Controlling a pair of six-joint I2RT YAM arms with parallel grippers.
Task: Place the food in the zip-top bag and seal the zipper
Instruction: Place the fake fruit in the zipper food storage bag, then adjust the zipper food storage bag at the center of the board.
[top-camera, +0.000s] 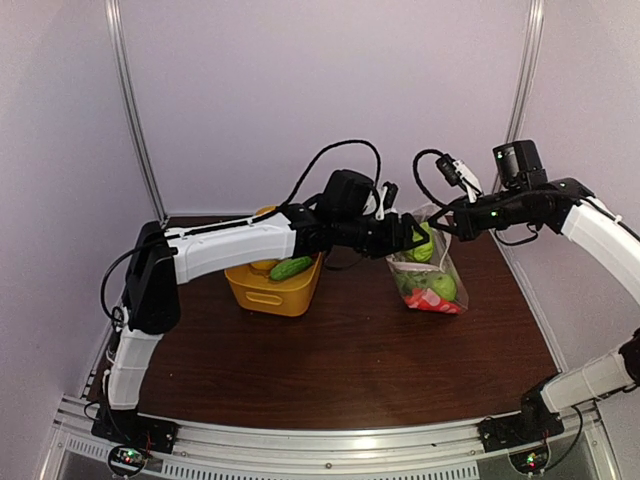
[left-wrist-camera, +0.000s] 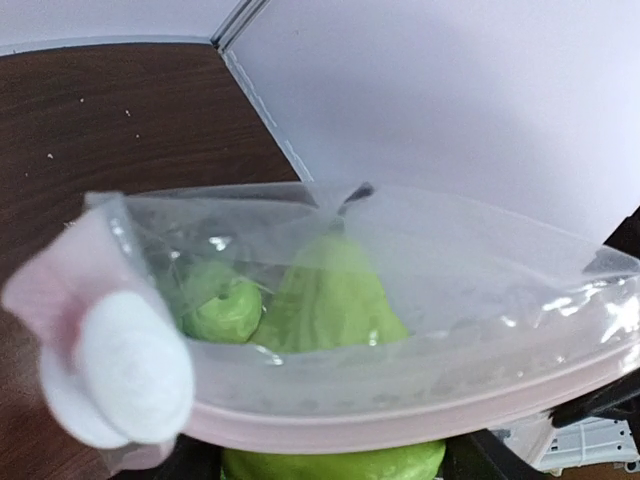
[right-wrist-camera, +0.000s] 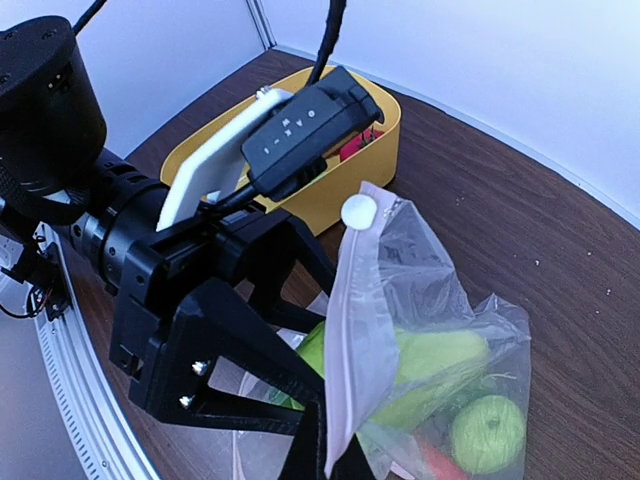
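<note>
Geometry first: zip-top bag (top-camera: 432, 280) stands on the worktop (top-camera: 350, 360) just right of the yellow basket (top-camera: 270, 295), mouth up, hung from the right fingers (top-camera: 443, 226), which are pinched closed on its top edge. Left fingers (top-camera: 415, 238) point in from the basket side, spread wide with a green fruit (left-wrist-camera: 330, 465) between them — gripped or let go, can't tell. In the left wrist view the zipper (left-wrist-camera: 400, 415) runs crosswise over that fruit, which is already partly through the opening, with other green food (left-wrist-camera: 335, 300) inside. My read: fruit only has to drop down into the bag — left arm's job, right just holds. Cucumber (top-camera: 290, 268) lies in the basket.
</note>
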